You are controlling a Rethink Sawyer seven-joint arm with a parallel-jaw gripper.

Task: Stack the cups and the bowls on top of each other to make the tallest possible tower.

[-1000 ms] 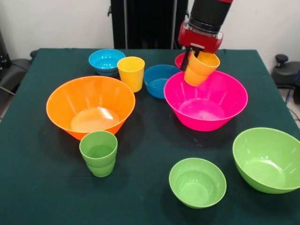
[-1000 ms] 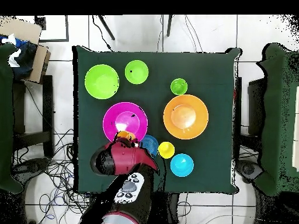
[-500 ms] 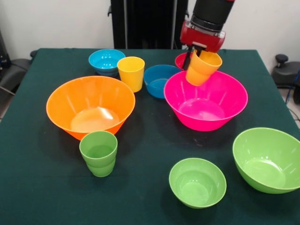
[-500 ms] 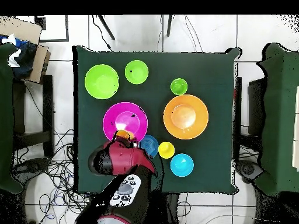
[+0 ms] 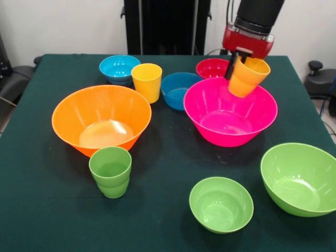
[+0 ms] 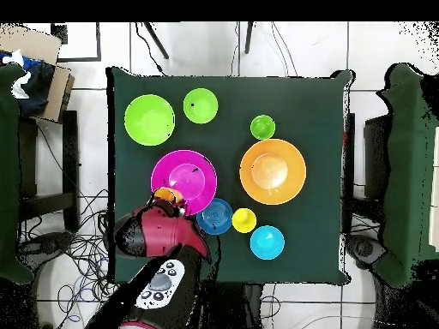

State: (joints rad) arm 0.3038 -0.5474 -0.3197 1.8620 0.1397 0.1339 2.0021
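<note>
My gripper (image 5: 237,64) is shut on the rim of the orange-yellow cup (image 5: 248,76), which hangs tilted above the far right rim of the large hot pink bowl (image 5: 226,123). From above, only a sliver of that cup (image 6: 165,196) shows beside the red arm head (image 6: 159,236). The red-pink bowl (image 5: 212,68) sits just behind the pink one. The yellow cup (image 5: 147,82), light blue bowl (image 5: 119,68) and darker blue bowl (image 5: 177,89) stand at the far middle. Left of centre is the large orange bowl (image 5: 101,118), with the green cup (image 5: 111,171) in front of it.
A small lime green bowl (image 5: 221,203) and a large lime green bowl (image 5: 299,178) stand at the near right in the front view. Other green-covered tables flank the table (image 6: 317,248), and a cardboard box (image 6: 43,68) sits beyond its corner.
The gripper has carried the orange-yellow cup to the right in the front view, from over the pink bowl's far middle to over its far right rim. The red-pink bowl is now uncovered.
</note>
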